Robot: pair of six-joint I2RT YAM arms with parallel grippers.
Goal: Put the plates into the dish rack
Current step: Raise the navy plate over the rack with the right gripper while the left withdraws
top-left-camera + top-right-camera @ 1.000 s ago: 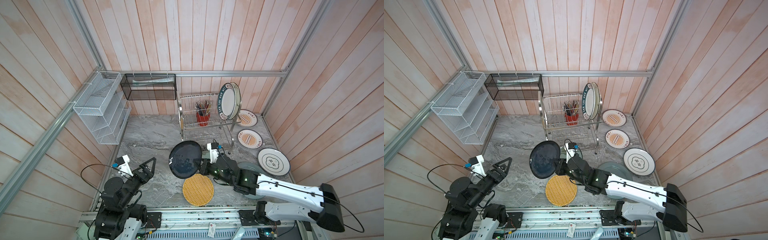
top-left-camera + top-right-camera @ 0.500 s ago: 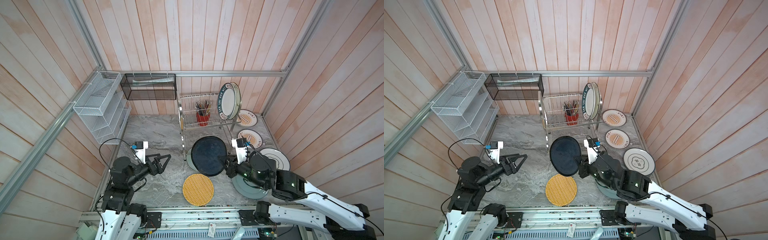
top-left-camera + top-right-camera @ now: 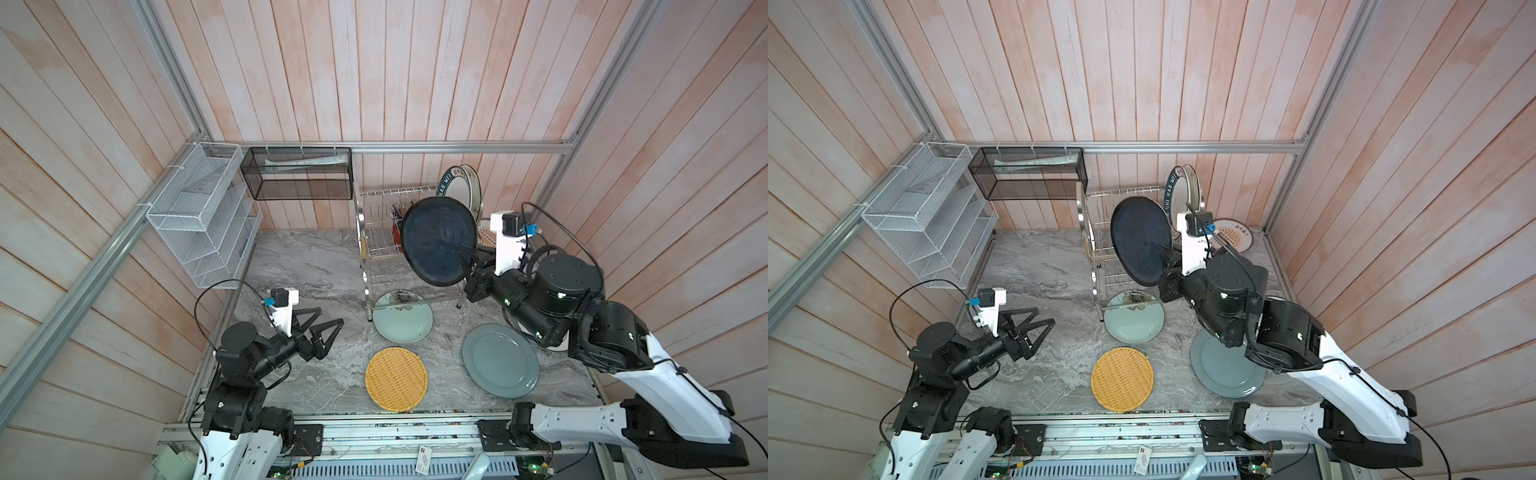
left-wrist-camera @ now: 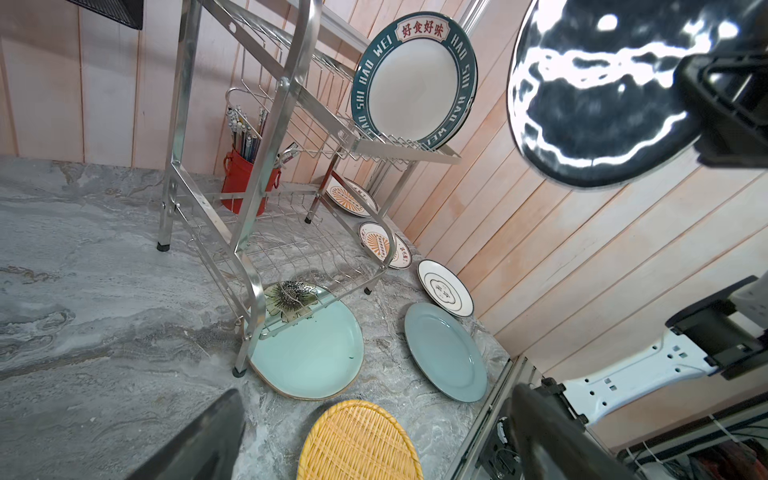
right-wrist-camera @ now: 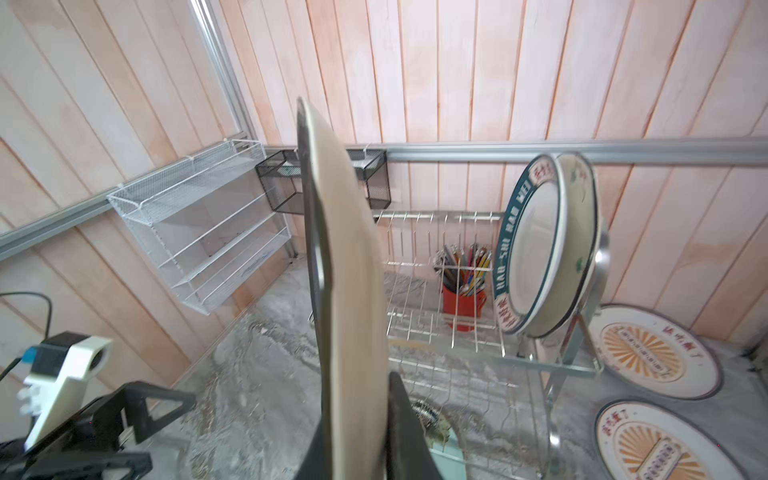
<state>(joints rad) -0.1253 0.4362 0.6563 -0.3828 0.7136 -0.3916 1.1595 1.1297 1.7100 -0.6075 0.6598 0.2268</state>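
Held on edge just before the upper tier of the dish rack (image 3: 360,226): glossy black plate (image 3: 438,245), pinched at its lower rim by the closed fingers of the right gripper (image 3: 467,259). Probably heavy, stiff, slick-glazed and breakable; best gripped deep on the rim, kept upright and eased down between prongs. Standing in the way at one end of that tier: green-rimmed plate (image 3: 459,192) with another behind it, plus the red utensil cup (image 4: 243,180) lower down. Lying flat on the bench (image 3: 299,266): mint flowered plate (image 3: 402,322), partly under the rack, grey-blue plate (image 3: 500,359) and yellow woven plate (image 3: 396,379). Parked well apart, empty, fingers spread wide: left gripper (image 3: 331,316).
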